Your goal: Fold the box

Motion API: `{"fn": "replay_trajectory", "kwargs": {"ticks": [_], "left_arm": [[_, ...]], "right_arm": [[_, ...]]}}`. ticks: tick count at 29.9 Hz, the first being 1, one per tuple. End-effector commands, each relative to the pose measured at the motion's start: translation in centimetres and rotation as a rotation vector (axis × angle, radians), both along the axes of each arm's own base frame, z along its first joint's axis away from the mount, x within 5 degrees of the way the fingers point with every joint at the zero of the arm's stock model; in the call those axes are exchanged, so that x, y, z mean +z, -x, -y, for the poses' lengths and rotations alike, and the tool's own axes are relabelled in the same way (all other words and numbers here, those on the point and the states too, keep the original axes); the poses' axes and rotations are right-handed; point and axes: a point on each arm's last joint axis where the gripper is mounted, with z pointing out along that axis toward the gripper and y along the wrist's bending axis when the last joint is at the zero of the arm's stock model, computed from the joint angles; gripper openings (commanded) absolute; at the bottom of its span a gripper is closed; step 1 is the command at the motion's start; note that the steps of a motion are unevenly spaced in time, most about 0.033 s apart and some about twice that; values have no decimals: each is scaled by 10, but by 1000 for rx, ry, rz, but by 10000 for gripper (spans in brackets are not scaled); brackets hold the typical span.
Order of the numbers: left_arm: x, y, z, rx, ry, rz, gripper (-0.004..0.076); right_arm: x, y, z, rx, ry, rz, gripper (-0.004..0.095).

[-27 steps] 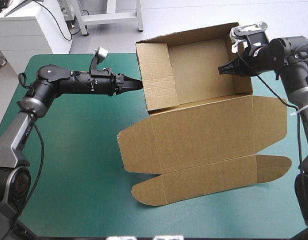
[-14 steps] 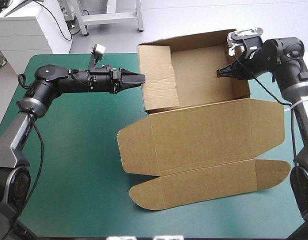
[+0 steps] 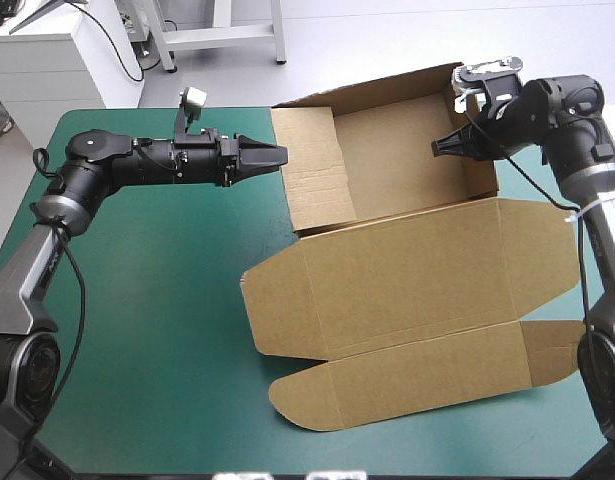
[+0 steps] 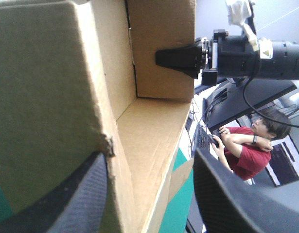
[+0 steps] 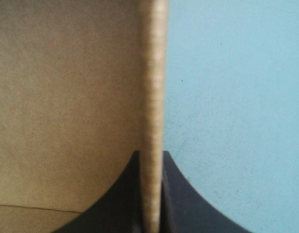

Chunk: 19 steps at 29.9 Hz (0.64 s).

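Observation:
The brown box stands as an open tray at the far right of the table. Its lid lies flat toward the front, ending in a rounded tuck flap. My left gripper is open at the tray's left wall. In the left wrist view its fingers stand apart at that wall's edge, and the gripper looks into the tray. My right gripper is shut on the right wall. The board's edge runs between its black fingers. The left wrist view also shows the right gripper.
Teal-green cover shows to the left of the box and in front of it. The lid's right corner reaches close to the table's right edge. The right arm's elbow hangs over the far right corner.
My left gripper was a shut point just before and now stands open at the left wall. The box has shifted, its lid and tuck flap sliding a little right and toward the front.

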Motion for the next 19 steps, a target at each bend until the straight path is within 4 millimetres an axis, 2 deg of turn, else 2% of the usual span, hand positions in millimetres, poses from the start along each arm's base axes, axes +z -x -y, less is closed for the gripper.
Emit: {"fn": "replay_trajectory", "kwargs": {"ticks": [1,6,11,15,19], "left_arm": [[30,16,0,-24,60,63,377],[30,8,-2,60,55,75,365],[29,5,-4,104,56,58,365],[32,4,-2,143,64,38,365],[40,12,9,220,-30,98,365]], "right_arm": [[32,12,2,-4,-27,129,-19],[50,18,2,-11,-45,166,-19],[72,29,-11,14,-18,215,-18],[77,34,-23,4,43,227,-18],[77,39,-33,-23,120,232,-19]]}}
